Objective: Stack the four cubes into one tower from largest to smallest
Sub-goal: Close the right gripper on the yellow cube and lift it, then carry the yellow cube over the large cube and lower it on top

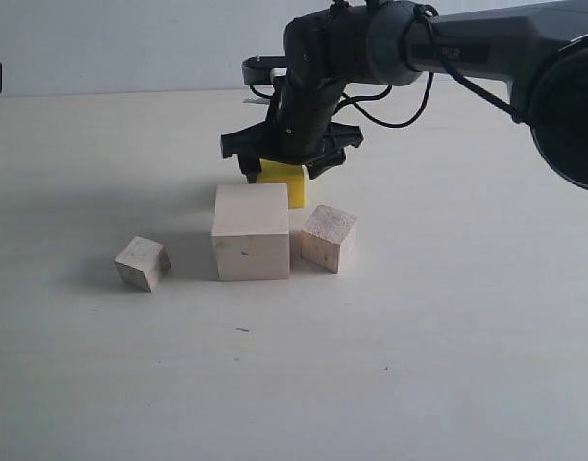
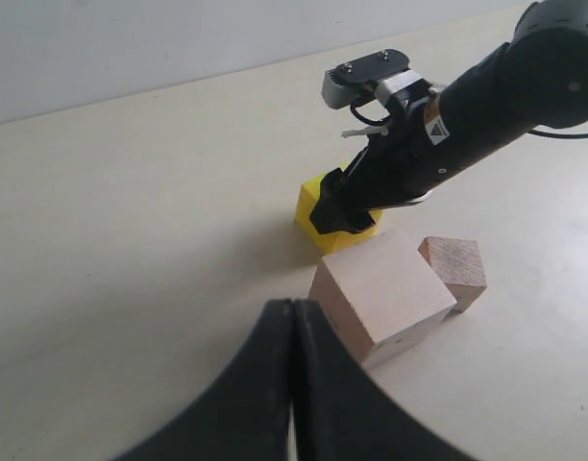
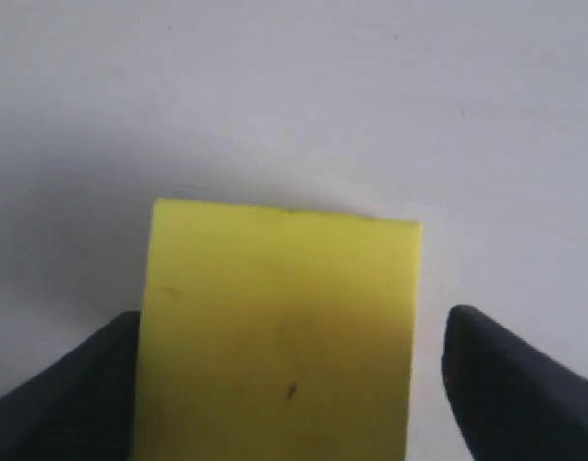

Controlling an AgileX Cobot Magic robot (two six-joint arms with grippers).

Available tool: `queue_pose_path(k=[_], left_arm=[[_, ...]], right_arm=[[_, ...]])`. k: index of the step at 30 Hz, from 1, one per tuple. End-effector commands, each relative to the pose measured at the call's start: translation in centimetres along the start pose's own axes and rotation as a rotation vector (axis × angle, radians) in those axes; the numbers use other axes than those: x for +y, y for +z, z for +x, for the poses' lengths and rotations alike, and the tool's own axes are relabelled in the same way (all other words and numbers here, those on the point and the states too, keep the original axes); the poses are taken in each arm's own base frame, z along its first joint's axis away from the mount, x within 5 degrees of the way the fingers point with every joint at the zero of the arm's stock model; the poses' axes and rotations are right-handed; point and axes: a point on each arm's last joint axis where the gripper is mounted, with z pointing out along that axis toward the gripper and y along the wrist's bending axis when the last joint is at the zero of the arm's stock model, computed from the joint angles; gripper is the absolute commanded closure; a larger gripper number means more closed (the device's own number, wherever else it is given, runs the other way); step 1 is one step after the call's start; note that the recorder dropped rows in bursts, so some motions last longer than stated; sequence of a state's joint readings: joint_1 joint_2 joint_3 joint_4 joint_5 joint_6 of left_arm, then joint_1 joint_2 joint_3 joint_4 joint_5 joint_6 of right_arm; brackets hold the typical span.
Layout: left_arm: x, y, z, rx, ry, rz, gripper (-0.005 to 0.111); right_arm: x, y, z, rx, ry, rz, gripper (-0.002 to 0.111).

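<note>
Though nothing is stacked yet, the bright yellow cube (image 1: 284, 184) is the one being attended to. It stands flat on the pale desk (image 1: 419, 365), just behind the large pale wooden cube (image 1: 251, 235) on the side toward the far wall. From where I look the two seem almost to meet at a corner, though I cannot tell whether they touch.

The right claw (image 1: 282, 167) is lowered over the yellow cube, its black fingers (image 3: 510, 384) spread wide and set one on each side of it. In the right wrist view one finger lies against or very near one yellow face, while a clear strip of desk shows between the other finger and the opposite face. So the claw is open around the cube, not clamped on it.

The medium bare-wood cube (image 1: 329, 237) stands close beside the large cube on its right, turned at an angle. The small bare-wood cube (image 1: 143, 263) sits apart on the large cube's left, also turned. All four cubes rest on the desk.

A dark arm (image 1: 467, 48) reaches in from the right with a black cable looped at its wrist. The left claw (image 2: 292, 384) hangs well back from the cubes, its fingers pressed together with nothing between them.
</note>
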State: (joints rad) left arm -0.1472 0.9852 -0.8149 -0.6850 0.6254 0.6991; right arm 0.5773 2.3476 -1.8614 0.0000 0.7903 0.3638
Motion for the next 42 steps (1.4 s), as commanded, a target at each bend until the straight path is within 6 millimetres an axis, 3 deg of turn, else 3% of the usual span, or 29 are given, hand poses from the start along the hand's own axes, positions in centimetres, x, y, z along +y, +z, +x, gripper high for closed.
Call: queue_pose_path(k=[1,7,10,21,27,34,38,42], left_arm=[[0.0,-0.2,-0.1,-0.015,-0.006,-0.004,0.107],[0.0,-0.2,-0.1,-0.014,-0.004,-0.004,0.107],[0.0,-0.2,-0.1,-0.014,-0.004,-0.004,0.107],[0.0,-0.2,-0.1,-0.018,-0.012,0.000,0.107],[-0.1,-0.2,-0.1,-0.020,-0.016,0.002,0.107],[-0.1,-0.2,-0.1,-0.020,-0.016,0.002,0.107],[-0.1,-0.2,-0.1,-0.020,-0.019,0.002,0.107],[-0.1,-0.2,-0.2,-0.025,-0.029,0.008,0.107]], right_arm=[[-0.1,-0.2,-0.4,-0.021,0.010,-0.007,0.046],[0.1,-1.2,-0.7,-0.040,0.006,-0.014,0.088],[0.2,-2.8,-1.2,-0.070,-0.005,-0.019,0.109],[0.0,-11.6,-1.6,-0.100,0.016,0.027,0.108],[3.0,-16.4,-0.9,-0.206,-0.053,-0.037,0.108],[6.7,-19.8,2.7,-0.320,-0.124,-0.060,0.108],[7.0,-21.4,4.6,-0.325,-0.092,-0.046,0.108],[6.5,-23.0,6.1,-0.222,-0.037,-0.040,0.108]])
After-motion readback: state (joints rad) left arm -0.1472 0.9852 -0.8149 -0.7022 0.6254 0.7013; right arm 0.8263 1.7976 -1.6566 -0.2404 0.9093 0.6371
